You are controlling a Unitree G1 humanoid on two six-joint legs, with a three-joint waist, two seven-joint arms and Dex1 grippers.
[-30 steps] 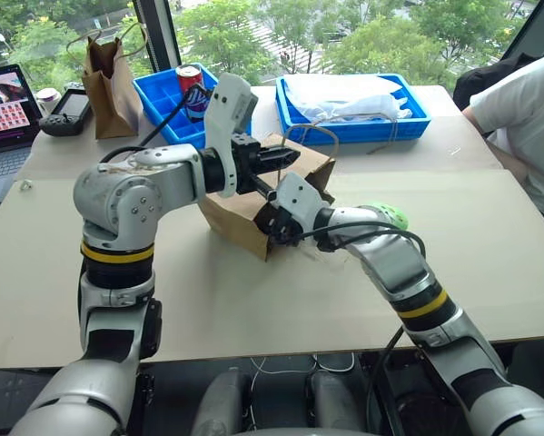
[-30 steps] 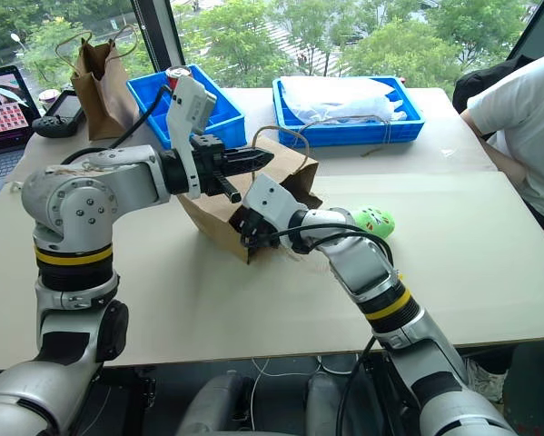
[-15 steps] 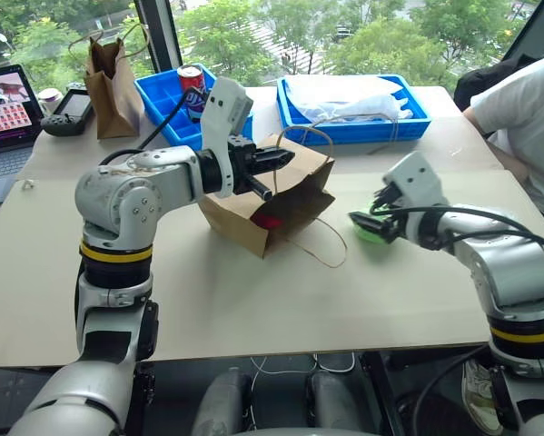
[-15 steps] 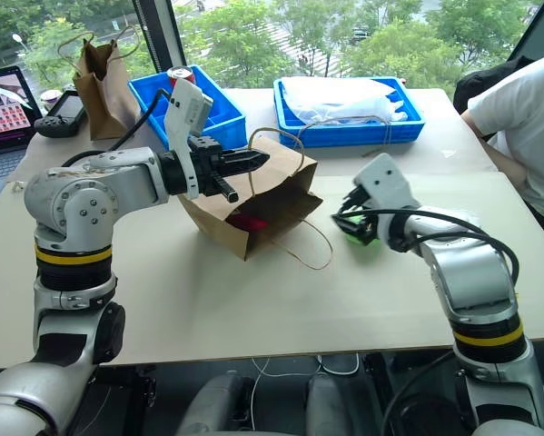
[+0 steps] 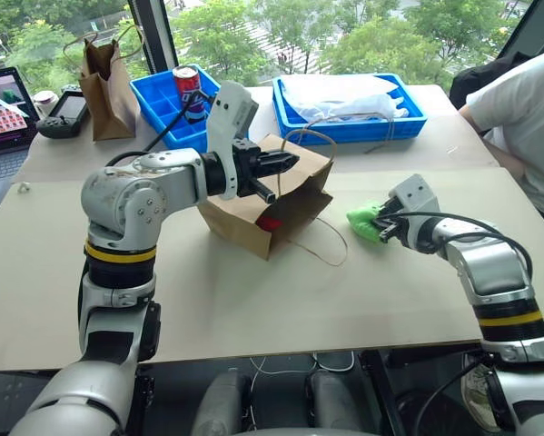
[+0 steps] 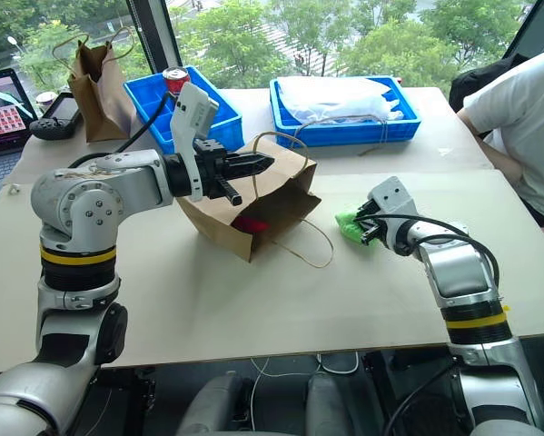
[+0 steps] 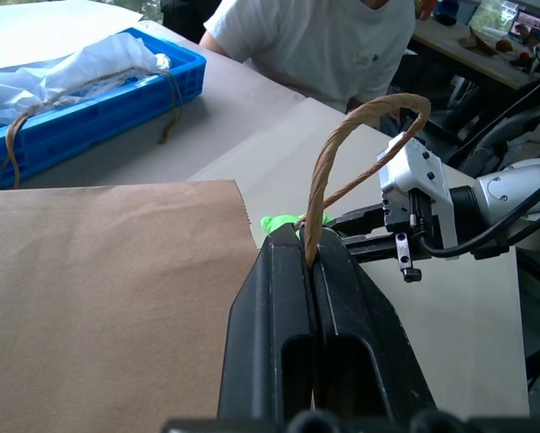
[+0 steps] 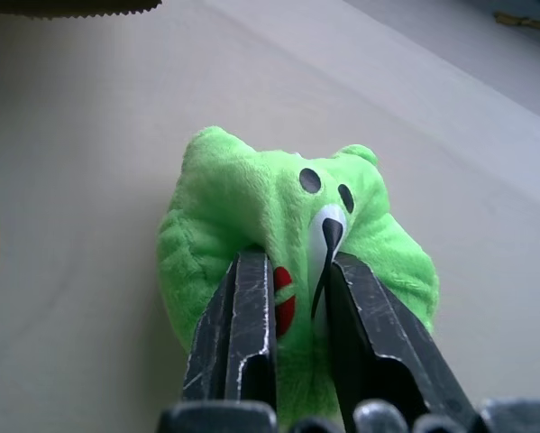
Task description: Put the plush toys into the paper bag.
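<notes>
Item: green toy [image 8: 279,234] | pinched in my right claw [image 5: 381,224] | bag [image 5: 290,195] mouth lies leftward, handle [image 7: 342,180] clamped by left claw [image 5: 285,163]

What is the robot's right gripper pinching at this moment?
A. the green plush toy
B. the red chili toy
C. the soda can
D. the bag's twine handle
A. In the right wrist view the right gripper has its two black fingers pressed into the green plush toy, which lies on the table beside the paper bag.
</notes>
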